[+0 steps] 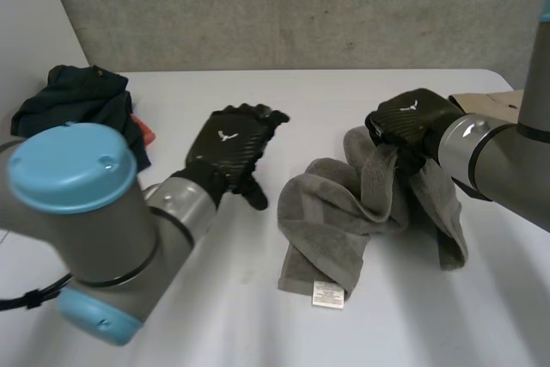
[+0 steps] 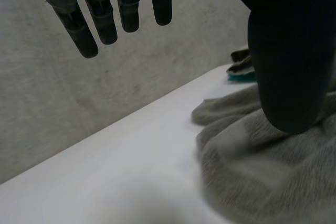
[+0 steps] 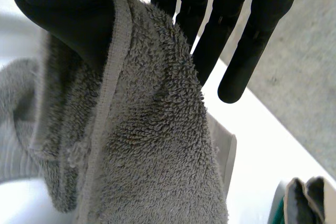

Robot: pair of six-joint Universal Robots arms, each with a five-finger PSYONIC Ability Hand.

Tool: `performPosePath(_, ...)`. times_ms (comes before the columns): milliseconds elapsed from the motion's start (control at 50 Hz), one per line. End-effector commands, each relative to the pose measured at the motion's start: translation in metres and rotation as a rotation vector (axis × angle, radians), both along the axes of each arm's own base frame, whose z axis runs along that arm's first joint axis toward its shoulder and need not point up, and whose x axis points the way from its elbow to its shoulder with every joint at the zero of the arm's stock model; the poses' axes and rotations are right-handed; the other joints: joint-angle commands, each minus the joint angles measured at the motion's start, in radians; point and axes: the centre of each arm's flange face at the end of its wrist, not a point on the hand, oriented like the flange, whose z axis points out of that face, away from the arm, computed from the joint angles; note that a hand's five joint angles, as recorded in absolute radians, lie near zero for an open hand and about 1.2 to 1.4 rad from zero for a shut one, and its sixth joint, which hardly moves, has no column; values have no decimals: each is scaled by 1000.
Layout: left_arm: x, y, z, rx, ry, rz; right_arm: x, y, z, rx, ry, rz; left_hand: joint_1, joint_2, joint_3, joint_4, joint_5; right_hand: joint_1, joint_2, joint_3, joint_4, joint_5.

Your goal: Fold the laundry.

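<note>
White tabletop [image 1: 258, 333] is carrying everything, w/ grey wall [image 1: 301, 6] behind. R hand's [image 1: 411, 118] fingers [image 3: 239, 72] & thumb are pinching grey towel [image 1: 331, 212] by an edge, holding that part up. Rest is lying crumpled on tabletop, label [image 1: 327, 295] at near end. L hand [image 1: 230, 148] is hovering just beside towel, fingers [image 2: 102, 19] straight, gripping nothing. Dark clothes pile [image 1: 73, 100] is sitting at far L.

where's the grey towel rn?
Head view, right of centre on the table: grey towel crumpled, one edge pinched by the right hand; left hand open beside it.
</note>
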Motion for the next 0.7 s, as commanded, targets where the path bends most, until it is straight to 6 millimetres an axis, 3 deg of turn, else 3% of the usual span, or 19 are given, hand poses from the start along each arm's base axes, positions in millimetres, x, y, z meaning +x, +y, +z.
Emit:
performPosePath(20,-44,3,-26,42,-12,-90,5,33,38,-90,-54,52,63,44,40,51,56,270,226,216,204,221)
performPosePath(140,-67,-3,-74,142,-107,-118,-1,50,60,-149,-84,61,148,129,125,136,140,270,226,216,204,221)
performPosePath(180,-70,-5,-90,179,-142,-115,-2,54,64,-158,-88,62,446,427,423,434,439,270,226,216,204,221)
performPosePath(220,-72,-10,-93,185,-147,-102,-4,52,60,-149,-81,54,1011,992,988,999,1004,270,226,216,204,221)
performPosePath(240,-74,-13,-89,180,-139,-97,-5,51,58,-143,-77,50,1171,1152,1148,1159,1163,270,226,216,204,221)
performPosePath(300,-74,-21,-79,146,-121,-59,-6,49,49,-123,-55,49,1172,1153,1150,1160,1165,270,226,216,204,221)
performPosePath(360,-66,-43,-50,58,-58,49,-3,44,37,-95,-34,51,1172,1153,1150,1160,1165,270,226,216,204,221)
performPosePath(420,-52,-69,-6,-69,17,137,-2,19,11,-48,33,28,1172,1153,1150,1160,1165,270,226,216,204,221)
performPosePath(480,-44,-84,30,-206,57,161,0,-13,16,-124,26,1,1172,1153,1150,1160,1165,270,226,216,204,221)
performPosePath(520,-41,-91,50,-294,83,171,4,-29,31,-208,-19,-20,1172,1153,1150,1160,1165,270,226,216,204,221)
performPosePath(580,-41,-95,100,-488,182,184,11,-59,72,-400,-174,-89,1172,1153,1150,1160,1165,270,226,216,204,221)
performPosePath(600,-40,-95,112,-529,208,190,13,-68,94,-491,-265,-122,1172,1153,1150,1160,1165,270,226,216,204,221)
performPosePath(620,-37,-93,135,-606,267,202,13,-71,107,-538,-313,-134,1172,1153,1150,1160,1165,270,226,216,204,221)
performPosePath(700,-21,-89,180,-736,375,243,13,-79,152,-732,-495,-143,1172,1153,1150,1160,1165,270,226,216,204,221)
